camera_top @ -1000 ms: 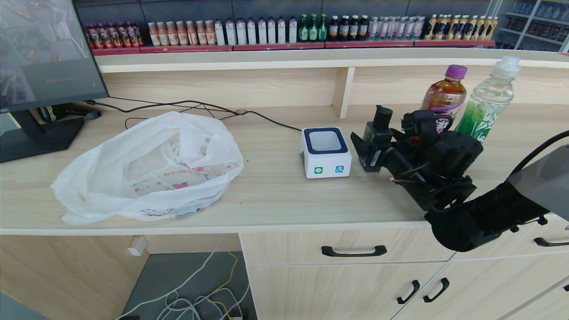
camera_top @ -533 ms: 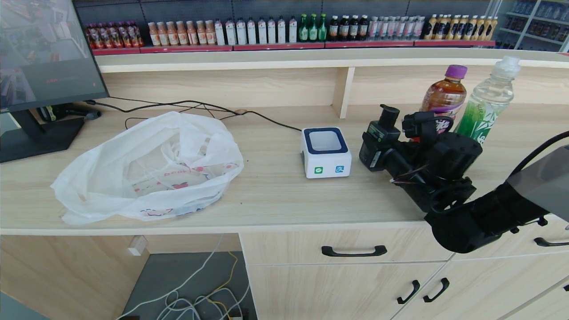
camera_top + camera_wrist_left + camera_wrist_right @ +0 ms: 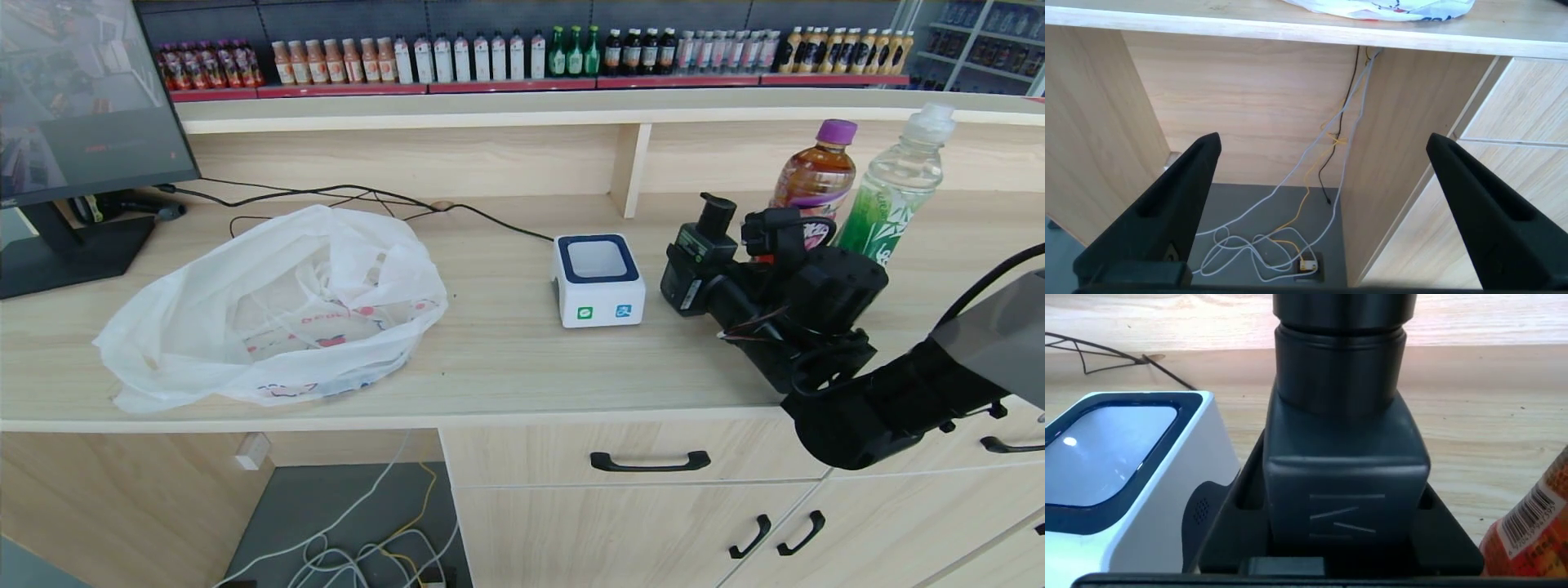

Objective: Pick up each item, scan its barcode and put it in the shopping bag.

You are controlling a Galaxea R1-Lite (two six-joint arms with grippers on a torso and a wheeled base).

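The item is a small dark square-shouldered bottle (image 3: 696,260) with a round black cap, held roughly upright just to the right of the white, blue-rimmed barcode scanner (image 3: 598,279) on the wooden counter (image 3: 506,359). The right gripper (image 3: 704,286) is closed around its lower body, a finger on either side, well apart from the white shopping bag (image 3: 269,310). The head view shows a pale label on the bottle's side, the right wrist view its embossed front face, and the left wrist view the left gripper (image 3: 1323,151) spread wide and empty below the counter edge.
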